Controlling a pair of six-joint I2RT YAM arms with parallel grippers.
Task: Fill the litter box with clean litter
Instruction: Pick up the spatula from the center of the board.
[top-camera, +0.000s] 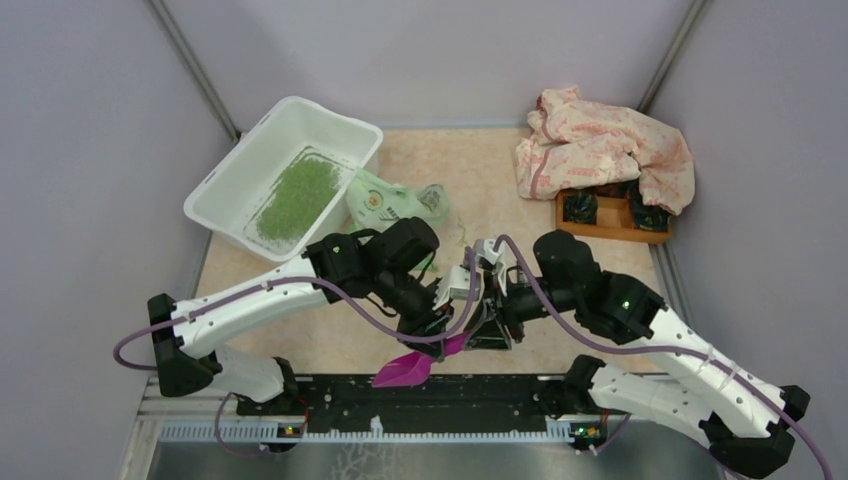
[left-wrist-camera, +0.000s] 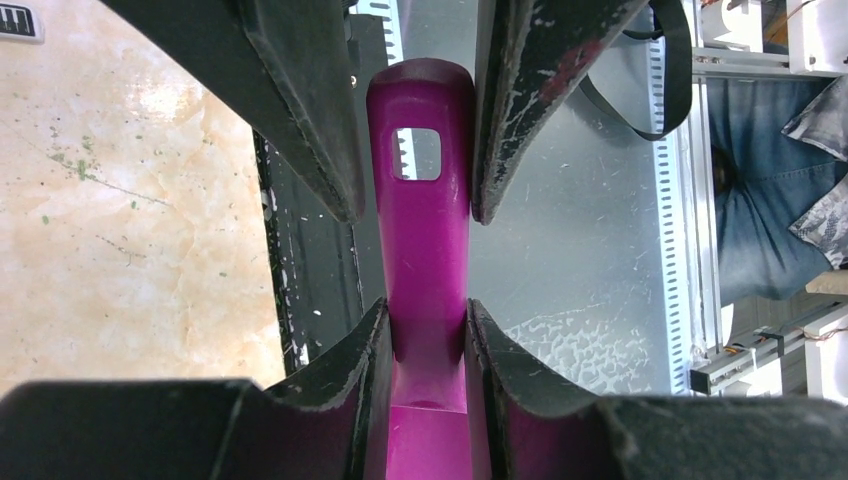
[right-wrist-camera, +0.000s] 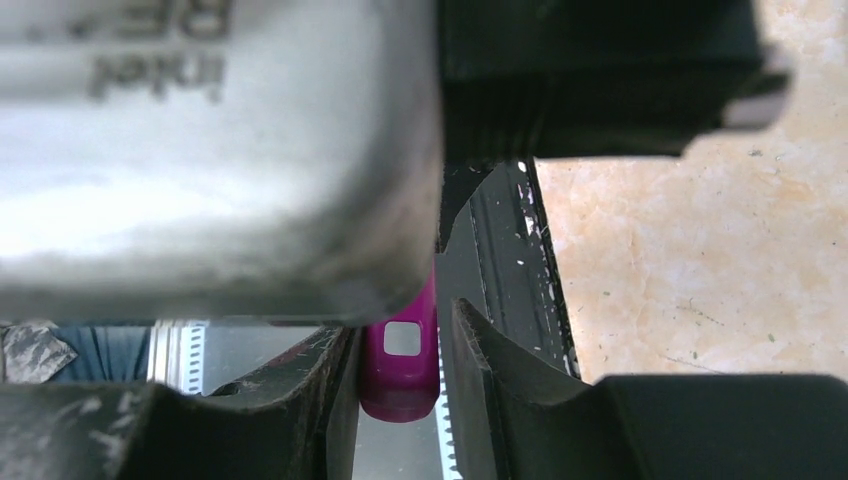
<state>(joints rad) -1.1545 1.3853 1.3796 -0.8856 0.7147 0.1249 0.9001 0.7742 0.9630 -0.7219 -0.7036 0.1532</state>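
One litter box (top-camera: 262, 155), white, sits at an angle in the upper left of the top view. There is one patch of clean litter (top-camera: 298, 196) on its floor, green granules gathered toward the lower right half of the tub. Just beside its right rim lies one light green bag (top-camera: 383, 201), crumpled.

Down to lower centre, where both arms meet over one magenta scoop (top-camera: 403, 371). The left gripper (left-wrist-camera: 425, 325) is clenched on the scoop's handle, both pads flat against its sides. The right gripper (right-wrist-camera: 402, 328) brackets the far end of that same handle, right at the square hole, with a finger close on either side. I cannot tell whether they are pressing on it.

In the upper right is one orange wooden tray (top-camera: 608, 228), with small dark items in its compartments. One pink-and-cream cloth (top-camera: 600, 150) is heaped over its back edge.

The table (top-camera: 500, 170) is beige and marbled. The left wrist view shows a few stray green granules (left-wrist-camera: 80, 166) on it. A black rail (top-camera: 430, 396) runs along the near edge between the two arm bases. Pale lilac walls (top-camera: 90, 120) close in on the left, back and right.
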